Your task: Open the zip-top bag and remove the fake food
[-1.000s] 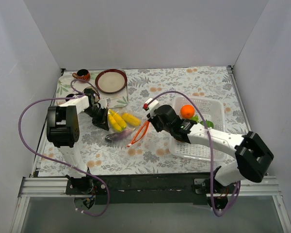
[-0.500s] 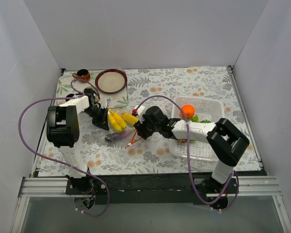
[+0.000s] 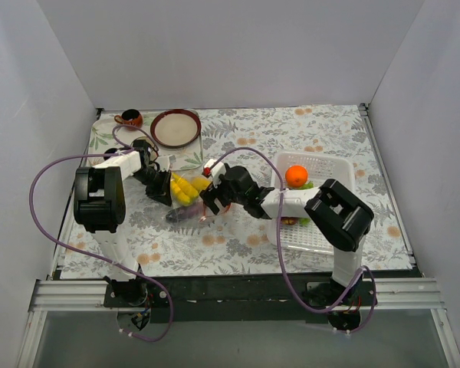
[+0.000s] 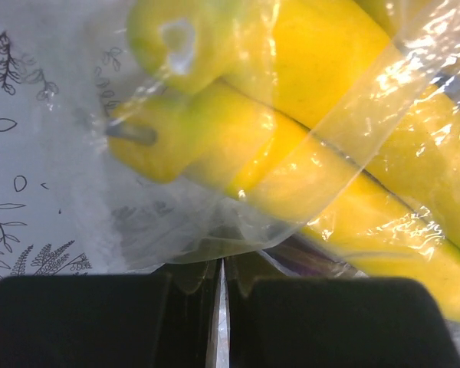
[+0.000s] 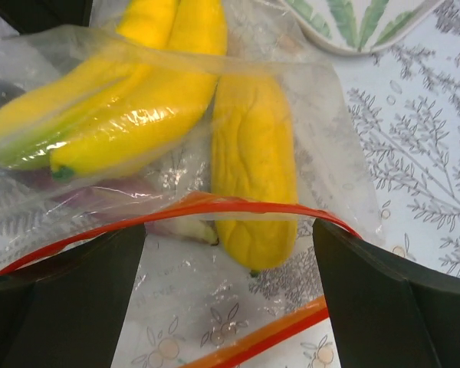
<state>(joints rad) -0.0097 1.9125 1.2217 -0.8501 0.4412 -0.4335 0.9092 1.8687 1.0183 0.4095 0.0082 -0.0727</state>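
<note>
Clear zip-top bag [image 4: 185, 231] pinched in your left claw [image 4: 222, 307] — jaws fully closed, your right claw [image 5: 230, 291] spread wide, holding nothing, zip strip [image 5: 215, 205] between its fingers, fake food [image 5: 253, 176] beyond.

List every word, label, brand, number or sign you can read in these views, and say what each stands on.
There is no readable text in any view.
The zip-top bag is clear plastic with no print, and its orange-red zip strip is plain.
The tablecloth carries only leaf and flower drawings, no lettering.
</note>
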